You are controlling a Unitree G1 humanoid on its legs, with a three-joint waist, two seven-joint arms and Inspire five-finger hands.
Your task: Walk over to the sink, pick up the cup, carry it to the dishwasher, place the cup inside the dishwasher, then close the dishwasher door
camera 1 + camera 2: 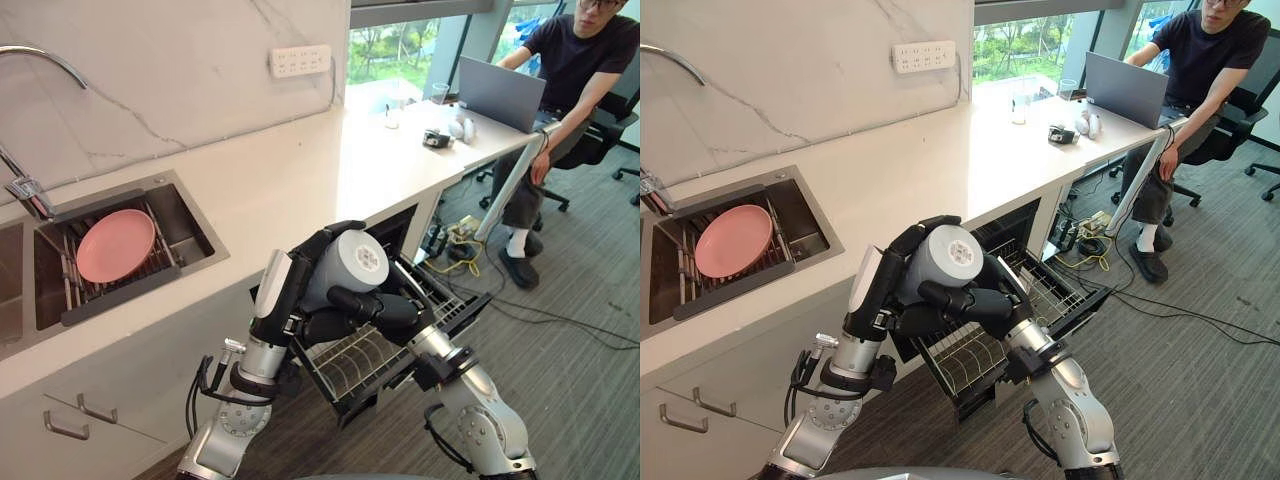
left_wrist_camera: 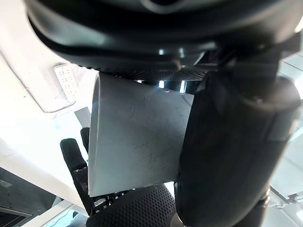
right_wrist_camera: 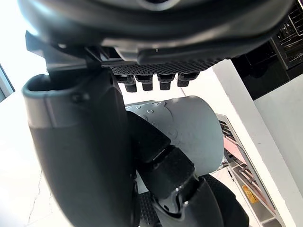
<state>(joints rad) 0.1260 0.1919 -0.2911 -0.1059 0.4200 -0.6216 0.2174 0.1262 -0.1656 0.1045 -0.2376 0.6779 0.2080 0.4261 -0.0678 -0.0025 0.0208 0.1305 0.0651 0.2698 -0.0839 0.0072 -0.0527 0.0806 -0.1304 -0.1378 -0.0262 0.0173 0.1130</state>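
The head views are showing one grey cup [image 1: 352, 262], base facing up, held above the pulled-out dishwasher rack [image 1: 345, 368], with the left hand [image 1: 283, 292] and the right hand [image 1: 385, 312] both curling around it. The left wrist view is showing its side wall and rim instead. The hands are hiding its mouth from above, and one pink plate [image 1: 115, 245] is lying in the sink [image 1: 192, 228], while one person [image 1: 575, 60] is sitting at one laptop [image 1: 500, 92] at the worktop's [image 1: 300, 170] far end.

Grey cup [image 1: 350, 268], pink plate [image 1: 115, 245]
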